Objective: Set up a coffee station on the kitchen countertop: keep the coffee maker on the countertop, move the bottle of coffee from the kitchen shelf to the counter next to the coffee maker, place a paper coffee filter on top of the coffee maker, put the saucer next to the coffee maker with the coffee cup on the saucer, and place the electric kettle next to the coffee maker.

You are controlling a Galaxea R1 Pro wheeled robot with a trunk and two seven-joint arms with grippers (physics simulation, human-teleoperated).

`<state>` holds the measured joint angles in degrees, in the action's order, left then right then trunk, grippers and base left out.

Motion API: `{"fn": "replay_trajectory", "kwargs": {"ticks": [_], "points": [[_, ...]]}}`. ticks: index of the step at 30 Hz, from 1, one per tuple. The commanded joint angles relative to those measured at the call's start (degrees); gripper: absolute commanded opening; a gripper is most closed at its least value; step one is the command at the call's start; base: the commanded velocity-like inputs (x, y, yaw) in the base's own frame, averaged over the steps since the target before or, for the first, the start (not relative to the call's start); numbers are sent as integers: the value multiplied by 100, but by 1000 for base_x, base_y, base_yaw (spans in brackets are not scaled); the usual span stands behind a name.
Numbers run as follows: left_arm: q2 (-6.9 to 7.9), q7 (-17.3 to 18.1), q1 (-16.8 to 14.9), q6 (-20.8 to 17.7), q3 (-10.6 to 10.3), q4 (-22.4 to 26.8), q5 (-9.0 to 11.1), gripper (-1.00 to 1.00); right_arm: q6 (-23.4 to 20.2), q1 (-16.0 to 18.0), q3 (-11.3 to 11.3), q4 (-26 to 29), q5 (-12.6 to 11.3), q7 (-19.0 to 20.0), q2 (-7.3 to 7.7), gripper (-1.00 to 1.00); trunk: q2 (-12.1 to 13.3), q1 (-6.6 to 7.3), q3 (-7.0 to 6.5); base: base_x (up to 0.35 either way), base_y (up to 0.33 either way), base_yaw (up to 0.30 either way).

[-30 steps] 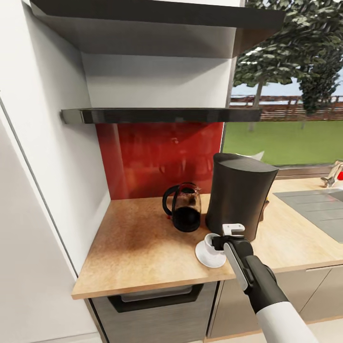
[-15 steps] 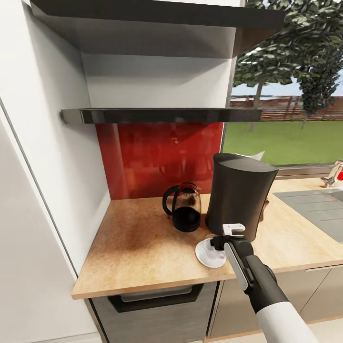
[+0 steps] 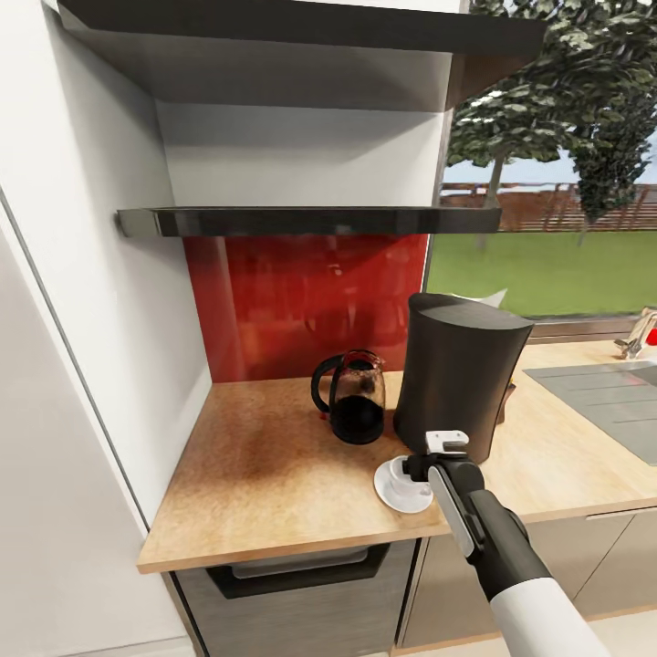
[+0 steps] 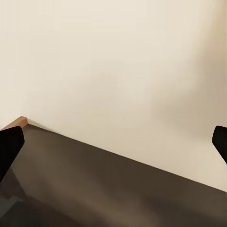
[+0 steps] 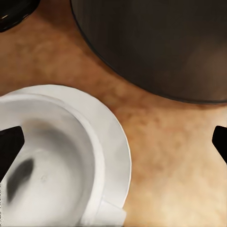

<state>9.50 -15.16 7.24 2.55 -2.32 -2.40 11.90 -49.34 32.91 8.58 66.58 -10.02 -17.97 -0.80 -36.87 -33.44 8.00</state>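
Observation:
The dark coffee maker [image 3: 461,374] stands on the countertop [image 3: 265,474]. The electric kettle [image 3: 351,399] is just to its left. In front of it the white coffee cup [image 3: 399,473] sits on the saucer [image 3: 391,497]. My right gripper [image 3: 422,464] hovers right over them. In the right wrist view it [image 5: 113,142] is open, with cup [image 5: 52,165] and saucer [image 5: 116,137] below. A white edge of the paper coffee filter [image 3: 489,297] peeks over the coffee maker's top. The bottle of coffee is hidden. My left gripper [image 4: 113,142] is open.
The black kitchen shelf [image 3: 310,221] hangs above the red backsplash [image 3: 301,292]. A white wall panel [image 3: 100,319] closes the counter's left end. The grey sink [image 3: 611,392] lies to the right. A brown sliver [image 3: 507,399] shows behind the coffee maker's right side.
Half a second ago the cup barely showed under the gripper; now it sits low on the saucer. The right gripper has shifted only slightly.

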Motion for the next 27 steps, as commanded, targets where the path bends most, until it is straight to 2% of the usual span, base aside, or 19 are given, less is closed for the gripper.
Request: {"fn": "replay_trajectory", "kwargs": {"ticks": [1, 10, 19, 24, 27], "points": [[-1, -4, -3, 27, -27, -3, 46, 100, -15, 5, 10, 6, -62, -55, 1, 100, -7, -2, 8, 0, 0, 0], [-9, -4, -3, 27, -32, 2, 40, 100, -15, 5, -5, 63, -78, -56, 1, 100, -7, -2, 4, 0, 0, 0], [-9, -4, -3, 28, -40, 11, 25, 100, 32, 5, -43, 73, -72, -64, 9, 100, -7, -2, -69, 0, 0, 0], [-9, -4, -3, 32, -40, 18, 18, 100, 624, 5, -34, 49, -73, -59, 33, 100, -7, -2, -79, 0, 0, 0], [-9, -4, -3, 32, -40, 20, 16, 100, 824, 5, -32, 39, -71, -57, 36, 100, -7, -2, -79, 0, 0, 0]]}}
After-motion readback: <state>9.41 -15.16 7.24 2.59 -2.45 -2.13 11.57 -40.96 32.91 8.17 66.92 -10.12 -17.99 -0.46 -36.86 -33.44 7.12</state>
